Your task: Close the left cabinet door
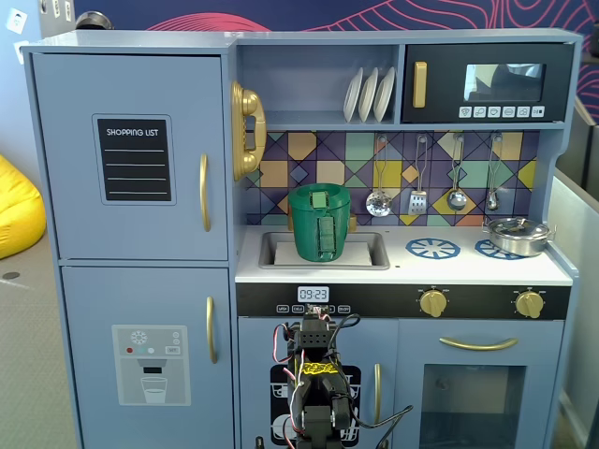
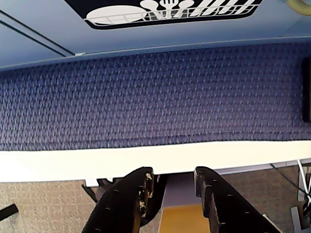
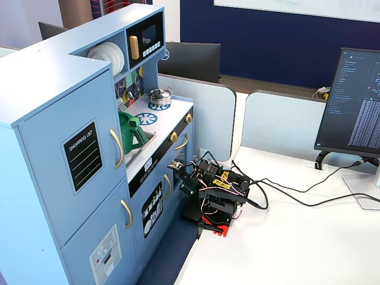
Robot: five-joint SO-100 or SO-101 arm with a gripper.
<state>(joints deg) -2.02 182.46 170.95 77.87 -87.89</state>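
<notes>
The left cabinet door (image 1: 131,154) is light blue with a black "SHOPPING LIST" panel and a curved gold handle (image 1: 204,192). It sits flush with the cabinet front, shut, in both fixed views (image 3: 77,160). My arm (image 3: 215,189) is folded low on the white table in front of the toy kitchen, well below and to the right of that door (image 1: 314,374). In the wrist view my gripper (image 2: 173,172) points down over the table edge. Its black fingers (image 2: 133,194) stand apart with nothing between them.
A green jug (image 1: 319,222) stands in the sink and a steel pot (image 1: 518,234) on the hob. The ice-dispenser door (image 1: 150,360) is below the left door. The dishwasher door (image 2: 165,9), blue carpet (image 2: 155,92) and white table edge (image 2: 146,160) face the gripper. A monitor (image 3: 356,101) and cables (image 3: 285,199) are on the table.
</notes>
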